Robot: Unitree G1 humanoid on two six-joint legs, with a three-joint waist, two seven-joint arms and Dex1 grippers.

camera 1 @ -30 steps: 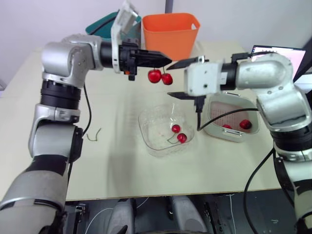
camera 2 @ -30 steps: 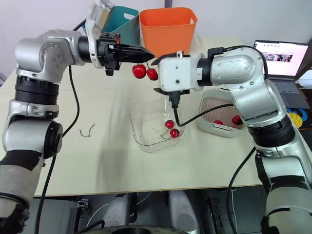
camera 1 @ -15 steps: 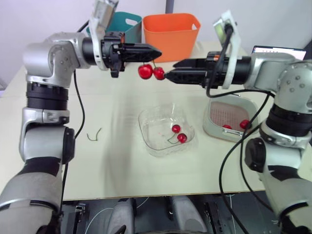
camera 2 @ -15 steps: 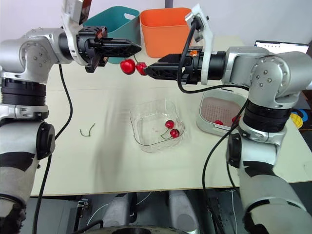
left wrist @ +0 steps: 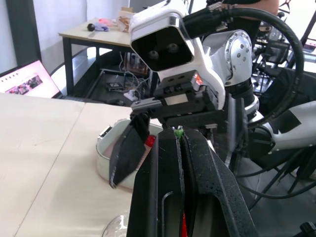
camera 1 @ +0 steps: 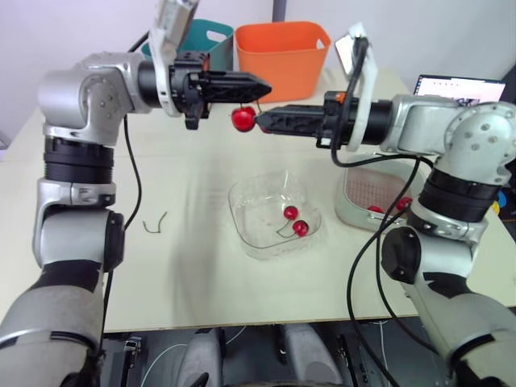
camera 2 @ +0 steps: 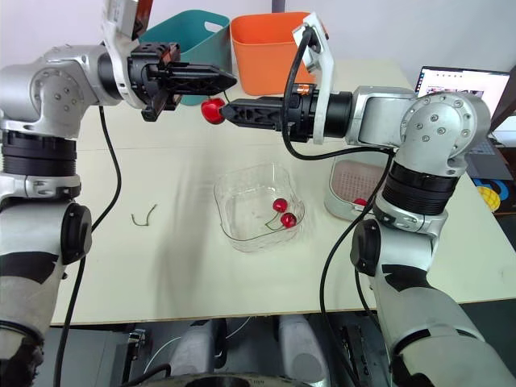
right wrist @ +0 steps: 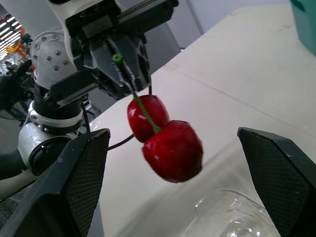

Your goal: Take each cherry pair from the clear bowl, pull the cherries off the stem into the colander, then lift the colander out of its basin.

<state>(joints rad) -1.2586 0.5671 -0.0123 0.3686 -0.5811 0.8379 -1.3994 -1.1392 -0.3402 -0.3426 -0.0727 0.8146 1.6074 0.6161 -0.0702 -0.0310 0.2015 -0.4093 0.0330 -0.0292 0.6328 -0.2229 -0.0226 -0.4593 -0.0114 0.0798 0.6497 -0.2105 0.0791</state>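
While the left gripper point(camera 1: 266, 85) pinches the stem of the cherry pair point(camera 1: 242, 119) high above the table point(camera 1: 201, 266), beyond the clear bowl point(camera 1: 242, 196), the right gripper point(camera 1: 263, 121) reaches it, fingers spread wide.

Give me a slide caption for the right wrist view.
Cherry pair hangs by its stem from the shut left gripper, framed by the open right gripper.

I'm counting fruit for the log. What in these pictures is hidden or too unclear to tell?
- Head views: the right arm covers part of the colander, so its cherry count is uncertain.
- Head views: one cherry of the cherry pair is hidden behind the right gripper.
- Left wrist view: the left gripper hides nearly all of the held fruit behind its own fingers.
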